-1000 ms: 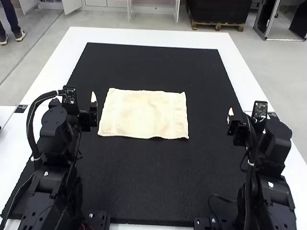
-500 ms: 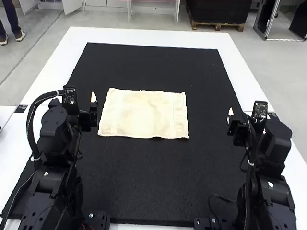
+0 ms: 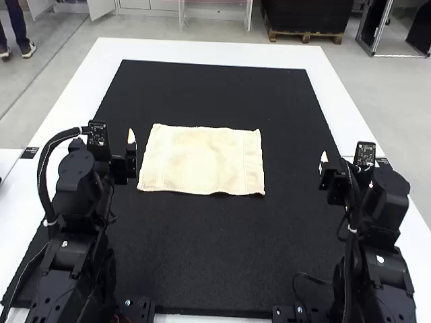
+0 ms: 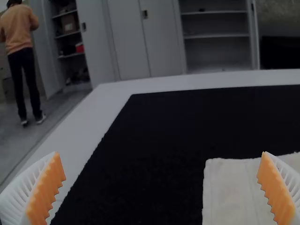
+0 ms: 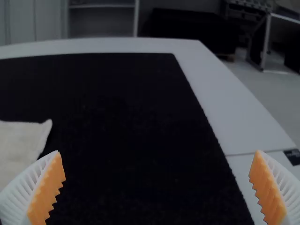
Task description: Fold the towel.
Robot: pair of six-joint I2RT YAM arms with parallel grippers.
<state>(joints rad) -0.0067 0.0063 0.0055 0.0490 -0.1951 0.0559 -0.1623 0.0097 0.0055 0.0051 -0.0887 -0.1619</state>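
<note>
Black mat [image 3: 222,249] beneath the towel [image 3: 202,160]

The site was a robotics lab or workshop. Indicators: a left arm [image 3: 75,176] and a right arm [image 3: 386,195] stood at a white table [image 3: 202,50] with a black mat [image 3: 222,249]; a circuit board [image 3: 98,136] was exposed; grey cabinets [image 4: 161,42] stood beyond.

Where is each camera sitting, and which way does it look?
High view: high up behind, looking forward and down at the towel; left arm and right arm show.
Left wrist view: on that arm's wrist, looking forward over the mat; left tool shows, open.
Right wrist view: on the other wrist, looking forward too; right tool shows, open.
Both wrist views share the mat and part of the towel.
</note>
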